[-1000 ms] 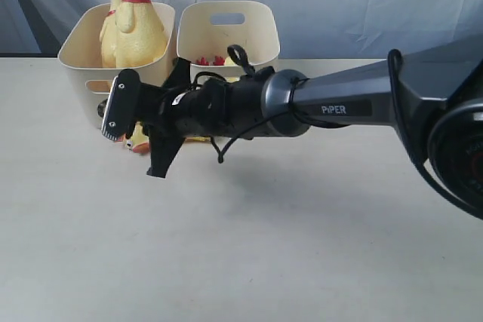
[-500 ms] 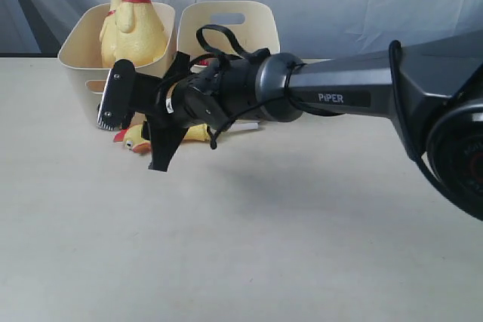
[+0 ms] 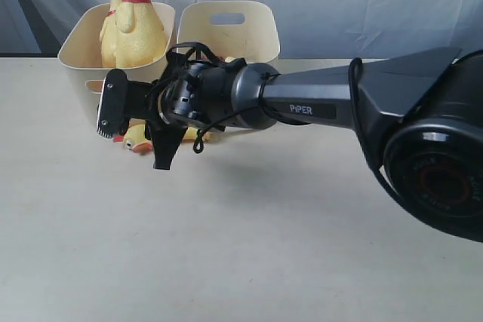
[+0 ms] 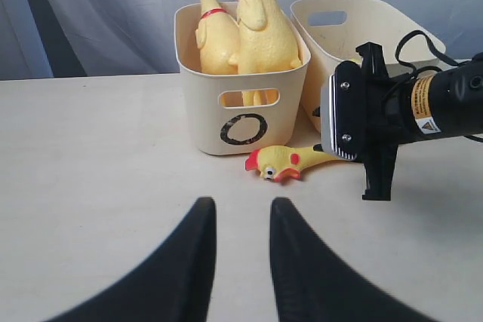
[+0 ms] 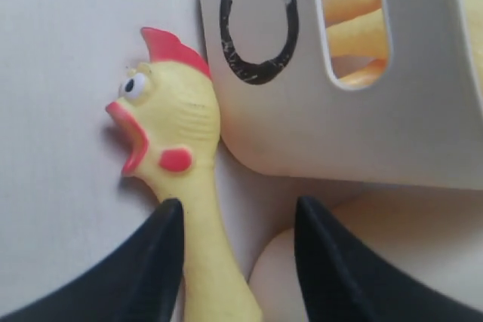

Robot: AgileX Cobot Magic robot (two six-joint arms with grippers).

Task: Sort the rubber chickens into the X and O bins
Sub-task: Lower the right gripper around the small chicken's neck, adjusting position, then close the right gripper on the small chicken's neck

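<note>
One rubber chicken point(image 3: 134, 138) lies on the table in front of the O bin point(image 3: 79, 54), its head point(image 5: 170, 122) beside the black O. Two more rubber chickens point(image 3: 134, 28) stand upright inside that bin. My right gripper point(image 5: 238, 203) is open, and the lying chicken's neck runs between its fingers, close to one of them. In the exterior view the right gripper point(image 3: 134, 145) reaches across from the right. The second cream bin point(image 3: 226, 32) stands to the right of the O bin, its mark hidden by the arm. My left gripper point(image 4: 241, 213) is open and empty above bare table.
The right arm point(image 3: 317, 103) stretches low across the table in front of both bins. A grey cloth backdrop point(image 3: 339, 5) hangs behind the bins. The two bins stand side by side, almost touching.
The right arm has pushed further left toward the O bin and its jaws have widened. The lying chicken stays in place. The left gripper has not moved.
</note>
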